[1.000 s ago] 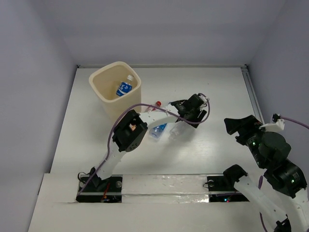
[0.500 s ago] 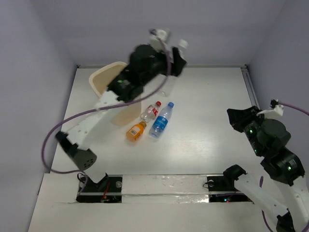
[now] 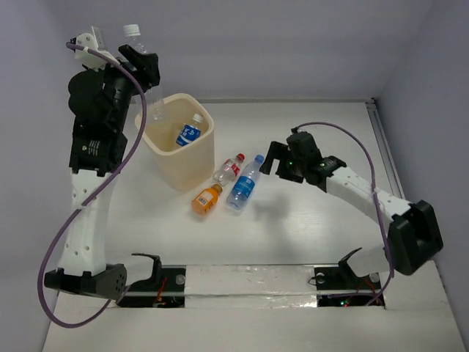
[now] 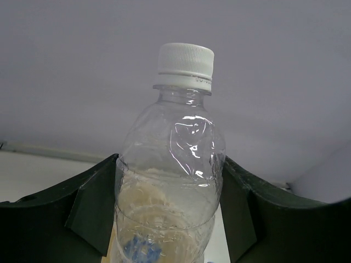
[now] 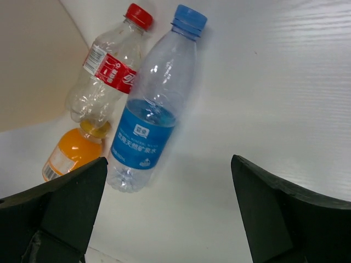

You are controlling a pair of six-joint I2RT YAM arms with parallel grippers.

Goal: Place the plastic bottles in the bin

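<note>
The left claw [image 4: 170,160] is clamped on a white-capped bottle [image 4: 189,131] high over the left rim of the bin [image 3: 192,167]; dropped there, it could bounce out. The right claw [image 5: 169,160], spread apart, hangs near three bunched bottles [image 5: 148,126] on the worktop [image 3: 308,235] and could scatter them.

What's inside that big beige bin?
One bottle with a blue label lies inside the bin. Its walls hide part of the bottom, so more could be there. The left claw holds a clear bottle up by the rim.
</note>
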